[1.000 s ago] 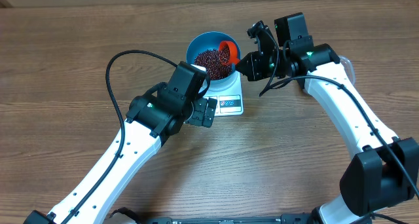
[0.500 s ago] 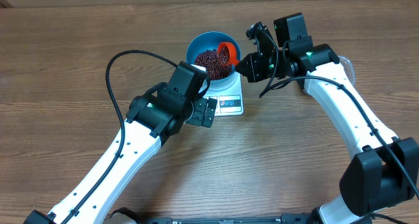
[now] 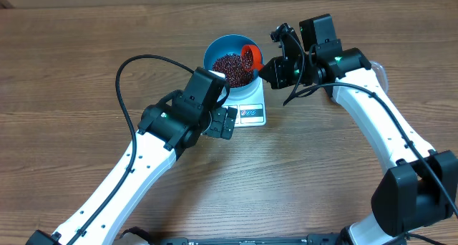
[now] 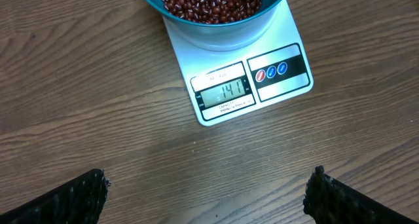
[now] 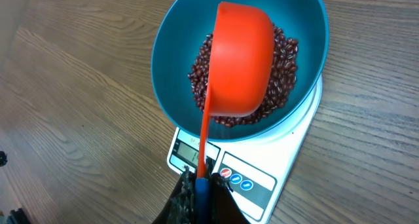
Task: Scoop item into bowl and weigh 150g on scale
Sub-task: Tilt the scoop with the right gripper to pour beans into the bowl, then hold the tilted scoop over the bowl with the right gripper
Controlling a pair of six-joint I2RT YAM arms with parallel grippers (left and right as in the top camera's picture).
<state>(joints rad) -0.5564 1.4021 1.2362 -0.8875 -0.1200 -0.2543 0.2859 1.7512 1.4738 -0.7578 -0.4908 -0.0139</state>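
The scale [image 4: 242, 86] sits flat on the wooden desk [image 4: 78, 86], and in the left wrist view its display [image 4: 226, 91] reads 141. The fine print above the digits is too small to read. Beside it a dark label panel carries one red and two blue round buttons [image 4: 271, 72]. The overhead view shows the same panel only as a blur, and in the right wrist view the scoop's handle [image 5: 204, 129] crosses the display and hides most of the digits. The blue bowl [image 4: 216, 31] stands on the scale's platform with the beans [image 4: 209, 1] heaped inside. The right wrist view shows the red scoop [image 5: 242, 60] tipped over those beans, rounded back toward the camera. The right hand [image 5: 200, 201] is clamped on the handle's blue end. The left hand [image 4: 206, 198] hangs above the desk near the scale, fingers spread wide and empty.
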